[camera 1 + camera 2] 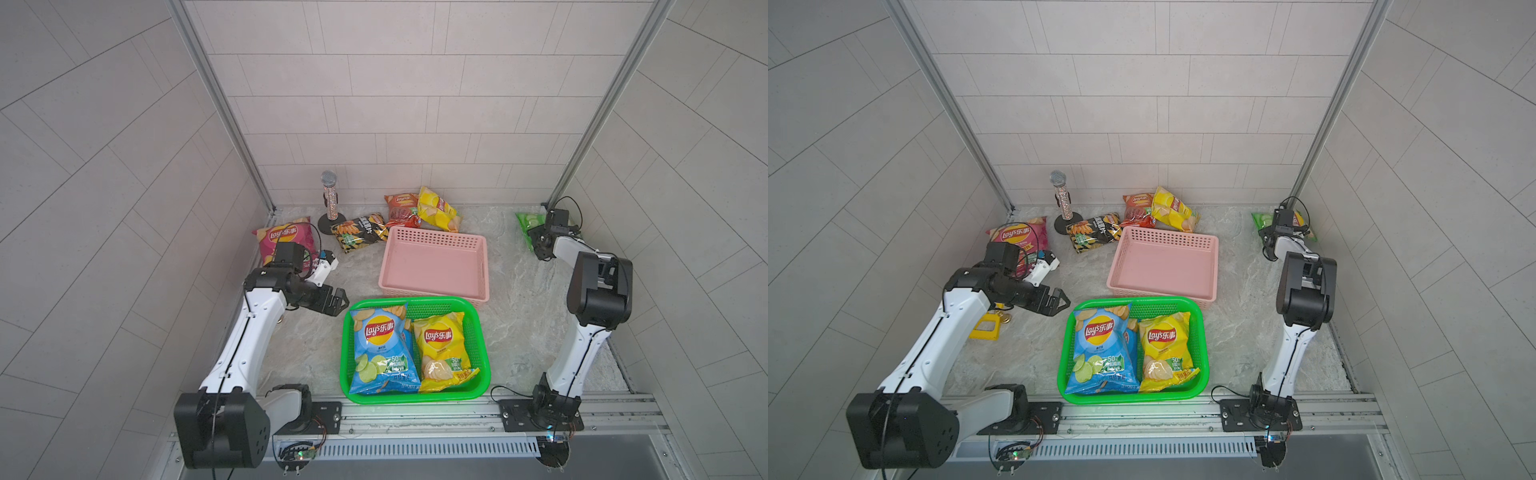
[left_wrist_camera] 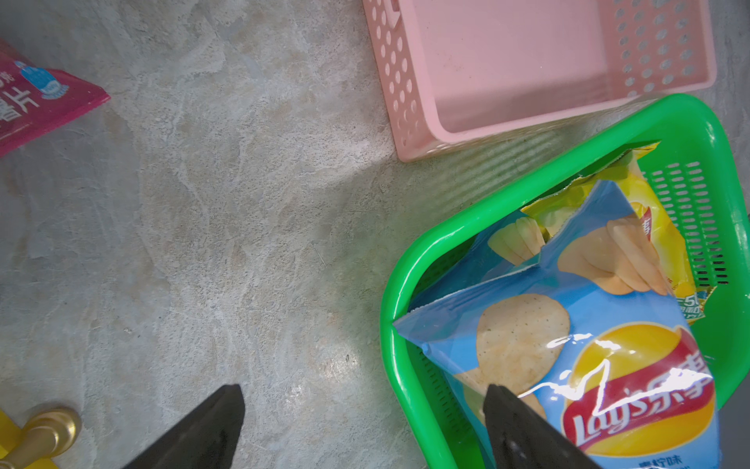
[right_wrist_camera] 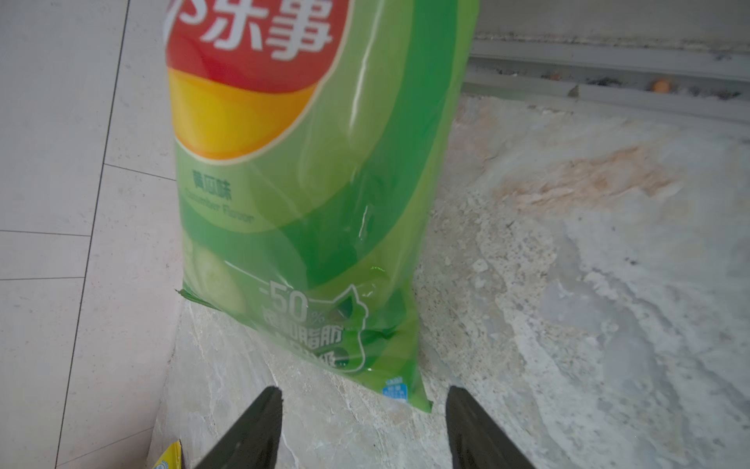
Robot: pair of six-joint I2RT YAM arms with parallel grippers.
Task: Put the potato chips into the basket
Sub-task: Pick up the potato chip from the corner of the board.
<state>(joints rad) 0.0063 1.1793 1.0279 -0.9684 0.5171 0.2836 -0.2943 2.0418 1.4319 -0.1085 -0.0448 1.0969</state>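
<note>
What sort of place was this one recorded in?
Most likely a robot test cell dressed as a counter, not a real kitchen: tile-look wall panels meet at bare aluminium posts, the two arms are bolted to a front rail, and the marble-look tabletop carries Lay's bags and plastic baskets as props.

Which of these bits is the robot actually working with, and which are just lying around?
Job: green basket; blue bag and yellow bag inside it; magenta bag; black bag; red bag; rear yellow bag; green bag by the right pincer.
Lying about: glittery microphone; yellow-and-brass object; seemingly the empty pink basket.
</note>
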